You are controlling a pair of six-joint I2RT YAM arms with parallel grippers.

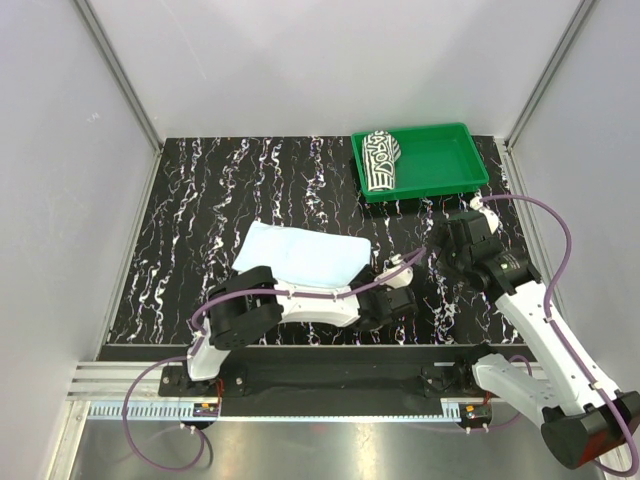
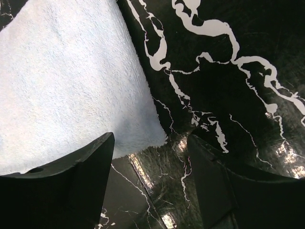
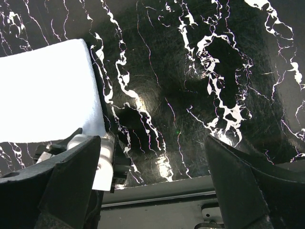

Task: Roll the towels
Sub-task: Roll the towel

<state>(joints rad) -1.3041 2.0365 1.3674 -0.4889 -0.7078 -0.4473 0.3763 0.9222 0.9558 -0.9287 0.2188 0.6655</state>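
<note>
Pale blue towel (image 1: pixel 303 255) lying limp, light (likely bunching); taking hold best at its 4 o'clock corner. Left hand (image 2: pixel 151 143) straddling it unclenched; right hand (image 3: pixel 152 143) released.

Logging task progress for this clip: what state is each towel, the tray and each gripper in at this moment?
striped towel: rolled up, lying in the green tray.
pale blue towel: spread flat on the table, not yet rolled.
green tray: holds only the striped towel.
left gripper: fingers apart, blue towel's corner between them, not clamped.
right gripper: fingers wide apart over bare table, empty.
</note>
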